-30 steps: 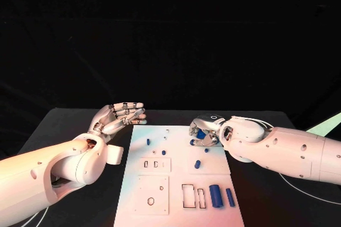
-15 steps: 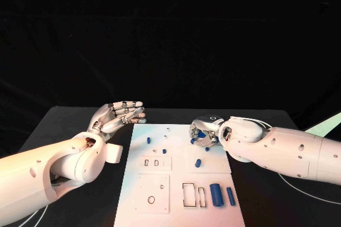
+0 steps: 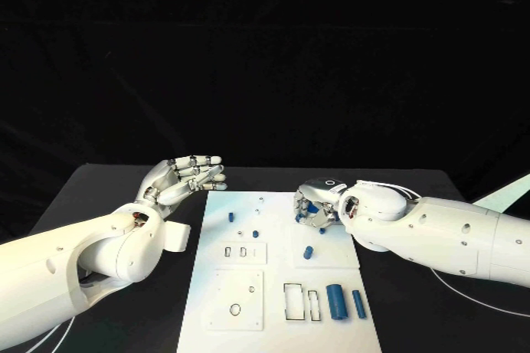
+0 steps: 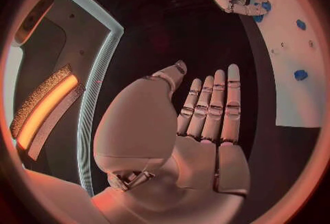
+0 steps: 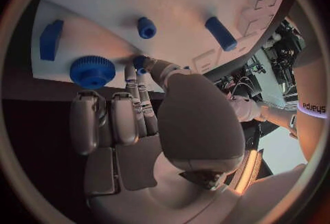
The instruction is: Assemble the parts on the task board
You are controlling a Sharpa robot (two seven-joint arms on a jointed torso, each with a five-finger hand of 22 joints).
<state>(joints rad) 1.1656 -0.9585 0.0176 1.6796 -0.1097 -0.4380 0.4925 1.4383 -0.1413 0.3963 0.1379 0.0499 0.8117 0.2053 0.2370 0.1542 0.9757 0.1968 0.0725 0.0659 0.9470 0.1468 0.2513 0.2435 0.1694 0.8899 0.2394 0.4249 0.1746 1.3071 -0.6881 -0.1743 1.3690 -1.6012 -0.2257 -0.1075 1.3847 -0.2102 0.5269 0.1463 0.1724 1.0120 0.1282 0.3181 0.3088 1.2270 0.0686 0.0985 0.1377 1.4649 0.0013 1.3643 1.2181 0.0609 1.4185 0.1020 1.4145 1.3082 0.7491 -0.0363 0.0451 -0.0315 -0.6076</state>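
The white task board (image 3: 276, 330) lies lengthwise in the middle of the table. My right hand (image 3: 317, 203) hovers low over its far right corner, fingers curled down. There my thumb and a finger pinch a small blue peg (image 5: 139, 63) right at the board's surface. Beside it lie a blue gear (image 5: 93, 71) and a blue block (image 5: 50, 39). Blue pegs (image 3: 231, 217) (image 3: 254, 234) (image 3: 307, 253) stand further along the board. My left hand (image 3: 184, 177) is raised beside the board's far left corner, palm facing back toward me, fingers straight and holding nothing.
Two blue cylinders (image 3: 335, 298) (image 3: 358, 304) lie at the board's near right, next to empty rectangular slots (image 3: 292, 303). The black table (image 3: 430, 315) runs bare on both sides of the board. My bulky forearms reach in from both sides toward the board's far corners.
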